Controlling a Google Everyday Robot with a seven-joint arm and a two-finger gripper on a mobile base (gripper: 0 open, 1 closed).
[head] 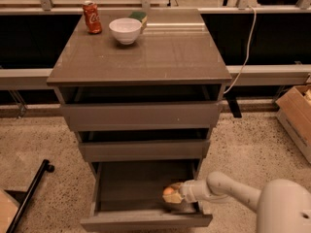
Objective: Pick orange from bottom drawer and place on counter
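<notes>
Speckled floor (43, 140) lies open on both sides of three drawers, each pulled out, the bottom drawer (146, 221) furthest. Near the back-left edge of the worktop (160, 57) stand one can (92, 17), then one bowl (125, 30) with one sponge (138, 17) just behind it; the front and right of the slab lie open. In the bottom drawer's right front corner, the claw (171, 196) is closed around the one orange (168, 192), near the right wall.
</notes>
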